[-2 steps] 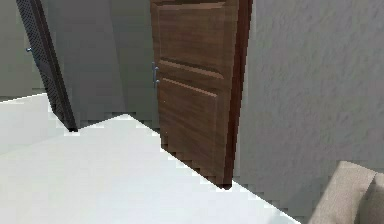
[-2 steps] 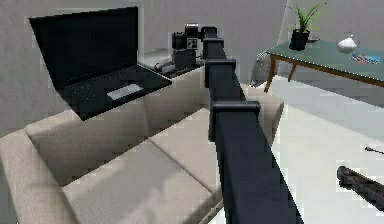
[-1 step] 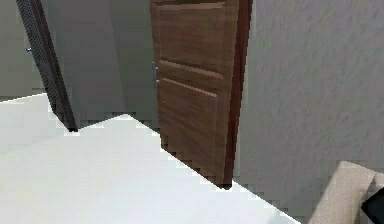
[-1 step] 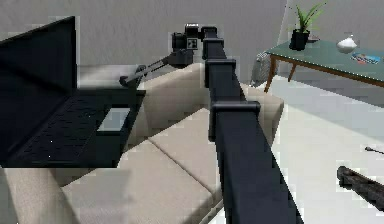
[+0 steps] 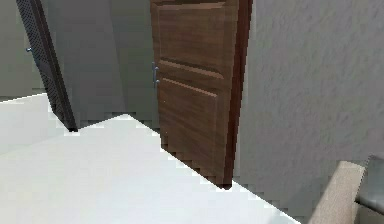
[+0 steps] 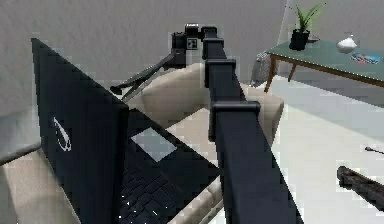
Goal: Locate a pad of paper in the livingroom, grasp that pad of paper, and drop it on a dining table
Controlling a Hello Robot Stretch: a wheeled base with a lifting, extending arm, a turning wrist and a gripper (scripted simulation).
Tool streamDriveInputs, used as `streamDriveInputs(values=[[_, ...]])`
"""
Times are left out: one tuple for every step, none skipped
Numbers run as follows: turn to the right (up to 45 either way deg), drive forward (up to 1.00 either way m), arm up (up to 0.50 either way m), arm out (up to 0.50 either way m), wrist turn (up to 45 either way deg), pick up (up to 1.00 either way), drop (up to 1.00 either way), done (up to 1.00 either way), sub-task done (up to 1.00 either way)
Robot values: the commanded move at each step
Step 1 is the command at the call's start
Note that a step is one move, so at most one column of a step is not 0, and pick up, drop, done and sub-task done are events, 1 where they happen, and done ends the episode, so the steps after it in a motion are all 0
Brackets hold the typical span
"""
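Observation:
The arm [image 6: 240,130] rises as a dark bar from the arm side view's bottom edge. At its far end sits my gripper [image 6: 130,85], its thin fingers [image 6: 150,72] slanting down to the left over the beige armchair's back [image 6: 180,90]. I cannot tell whether it holds anything. An open black laptop [image 6: 100,150] lies on the armchair's seat, left of the arm. A dark green table [image 6: 330,68] stands at the upper right and carries a potted plant [image 6: 302,28], a white bowl [image 6: 347,44] and a small flat blue thing [image 6: 366,58].
A brown wooden door [image 5: 200,90] stands ajar ahead, with grey wall to its right. A dark panel [image 5: 50,65] leans at the forward view's left. A beige seat corner [image 5: 340,200] sits at its bottom right. A dark object [image 6: 360,180] lies on the pale floor [image 6: 320,130].

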Motion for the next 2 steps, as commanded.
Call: streamDriveInputs(values=[[0.0,0.00,0.00,0.00,-24.0,0.00,0.00,0.00,0.00],[0.0,0.00,0.00,-0.48,0.0,0.00,0.00,0.00,0.00]])
